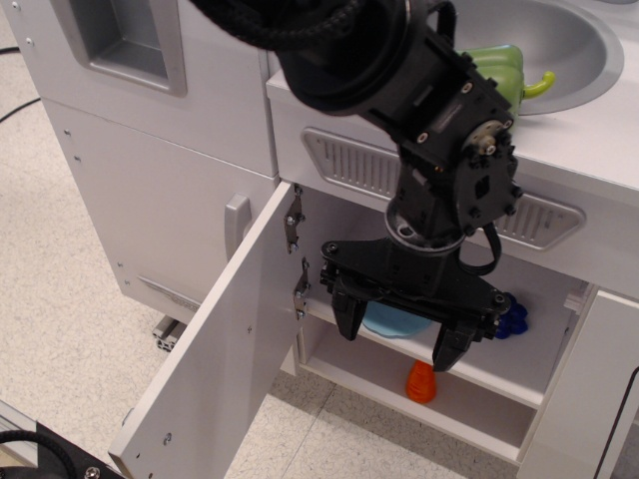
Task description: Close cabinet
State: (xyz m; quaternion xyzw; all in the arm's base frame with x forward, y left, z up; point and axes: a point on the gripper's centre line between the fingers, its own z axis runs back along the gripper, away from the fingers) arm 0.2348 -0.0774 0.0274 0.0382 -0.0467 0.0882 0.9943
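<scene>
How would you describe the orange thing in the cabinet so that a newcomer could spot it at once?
Find the sink, then look beneath it into the open cabinet. Below the shelf, on the floor, stands a small orange cone. The blue things lie above it on the shelf; it alone is orange.

The cabinet is white inside and out, and its open door is white with silvery metal hinges. On the white inner shelf lie a light blue object and a deep blue one; below stands an orange cone-shaped piece. The claw is black. A yellow-green pepper sits in the grey sink. The floor is speckled beige.
</scene>
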